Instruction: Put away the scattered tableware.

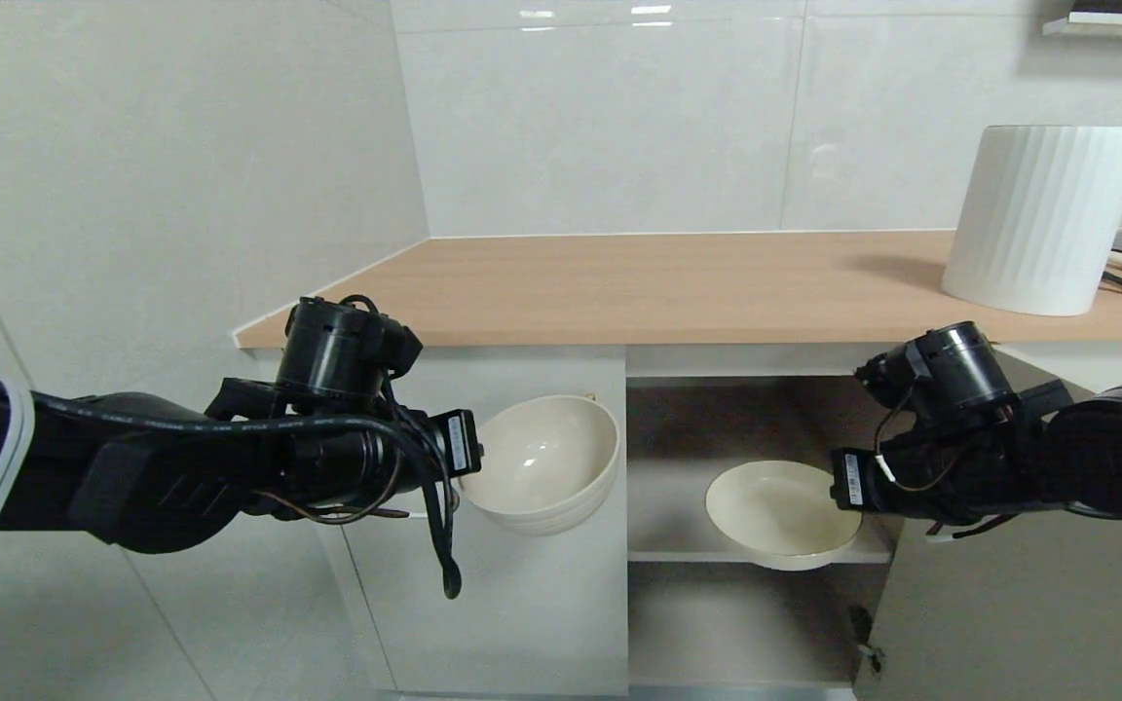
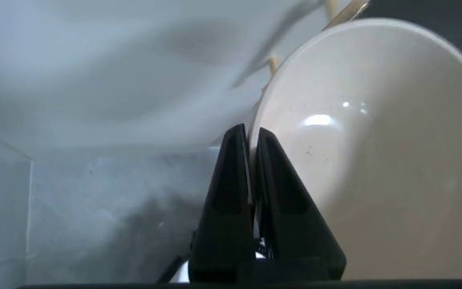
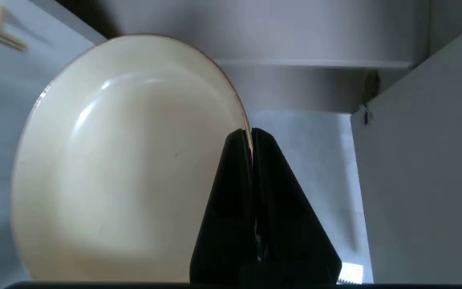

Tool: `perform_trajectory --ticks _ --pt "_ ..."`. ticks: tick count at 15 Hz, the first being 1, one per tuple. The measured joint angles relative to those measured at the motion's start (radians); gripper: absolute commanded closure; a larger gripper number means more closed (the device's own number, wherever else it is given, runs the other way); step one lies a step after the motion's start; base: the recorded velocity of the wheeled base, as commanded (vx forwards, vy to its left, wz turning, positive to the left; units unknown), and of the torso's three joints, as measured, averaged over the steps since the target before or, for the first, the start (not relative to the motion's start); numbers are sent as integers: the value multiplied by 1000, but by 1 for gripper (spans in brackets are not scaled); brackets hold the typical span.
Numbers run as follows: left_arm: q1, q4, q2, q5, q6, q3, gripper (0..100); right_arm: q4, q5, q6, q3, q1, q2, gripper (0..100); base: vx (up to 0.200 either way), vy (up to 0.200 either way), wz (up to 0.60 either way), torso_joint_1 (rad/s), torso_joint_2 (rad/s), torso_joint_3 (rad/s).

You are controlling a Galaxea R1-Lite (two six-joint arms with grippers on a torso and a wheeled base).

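Because the bowl (image 1: pixel 542 462) and the plate (image 1: pixel 775 511) looked hard, smooth and easy to break, holding the rim seemed best. The left pincer (image 1: pixel 470 465) was clamped on the bowl's rim, in front of the cupboard door (image 1: pixel 522 604). The right pincer (image 1: pixel 839 484) was clamped on the plate's rim, over the cupboard shelf (image 1: pixel 668 535). I counted one bowl and one plate.

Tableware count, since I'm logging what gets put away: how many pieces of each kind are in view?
bowl: 1
plate: 1
Total: 2
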Motion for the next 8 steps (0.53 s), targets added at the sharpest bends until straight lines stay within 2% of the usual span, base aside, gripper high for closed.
perform_trajectory --ticks 4,8 --pt "-1 -1 3 0 0 0 100 -5 0 0 -4 0 14 100 0 0 0 -24 26 34" --pt "0 0 9 1 1 2 100 -131 -4 0 -8 0 89 100 0 0 0 -44 69 52"
